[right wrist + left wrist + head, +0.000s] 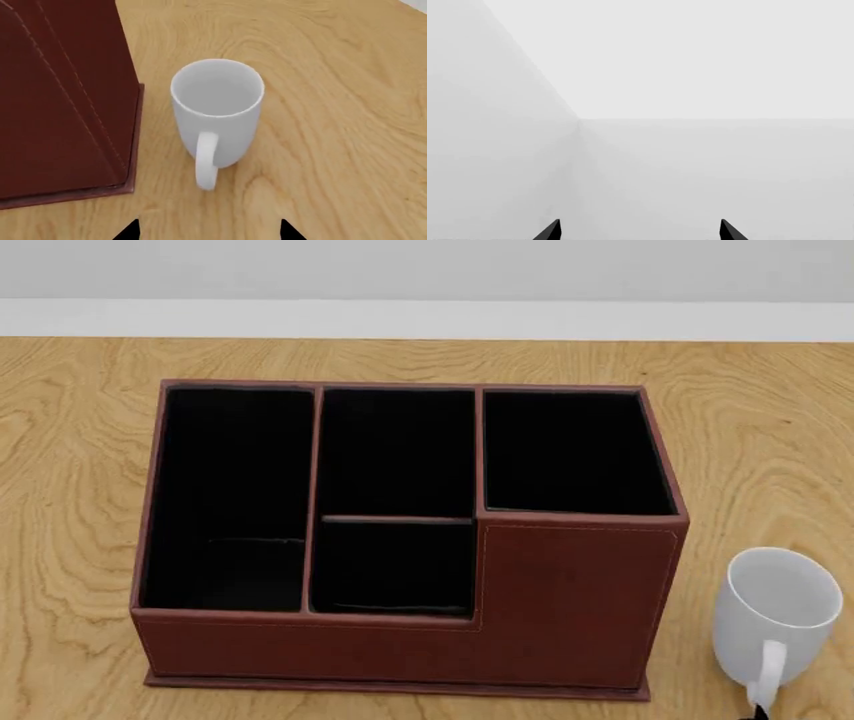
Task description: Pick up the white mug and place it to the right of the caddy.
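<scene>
The white mug [774,625] stands upright on the wooden table just right of the caddy [574,600], its handle toward me. The caddy is a reddish-brown box with four black-lined compartments. In the right wrist view the mug [217,112] stands free beside the caddy's side wall [60,100]. My right gripper [209,231] is open and empty, its tips short of the mug's handle and apart from it. In the head view only a dark tip shows at the bottom edge below the mug. My left gripper [640,231] is open and empty, facing a plain grey wall.
The wooden table [80,540] extends on all sides of the caddy. A pale wall and white baseboard [427,318] run behind the table's far edge. The red mug and black book are out of view.
</scene>
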